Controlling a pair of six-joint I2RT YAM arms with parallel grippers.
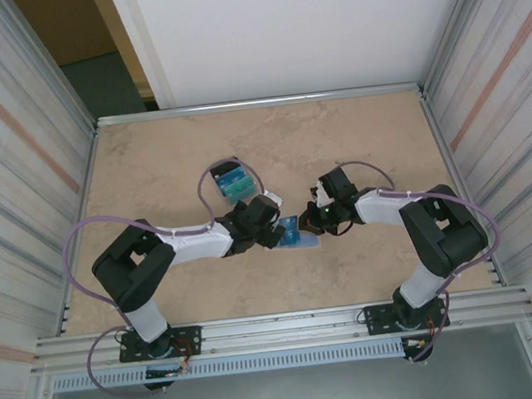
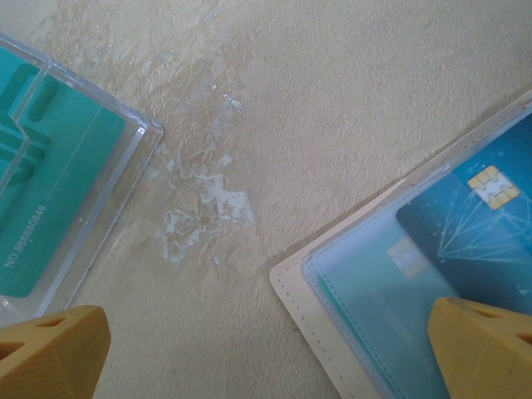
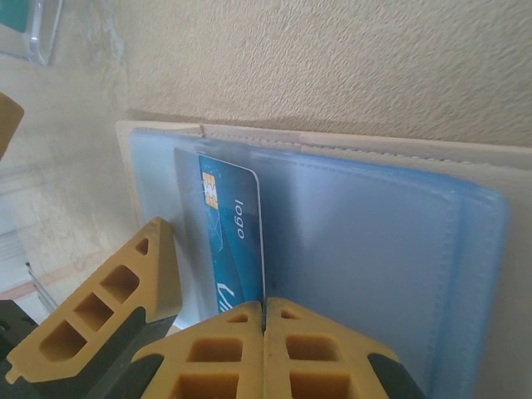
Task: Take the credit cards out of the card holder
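beige card holder (image 1: 300, 236) with pale blue pockets is laid open flat mid-table. blue chip card (image 3: 233, 241) is set crosswise to it, chip end away from the right gripper (image 3: 264, 332), which is clamped shut at its near end. left gripper (image 2: 266, 353) is spread wide.

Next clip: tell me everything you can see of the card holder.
The card holder lies open and flat on the tan table. Its outside is beige with a stitched edge; inside are pale blue, translucent sleeves. A blue chip card sticks partly out of one, and a teal card shows through another. The shut right gripper meets it at the blue card's end; whether it pinches the card is unclear. One finger of the open left gripper is over it.
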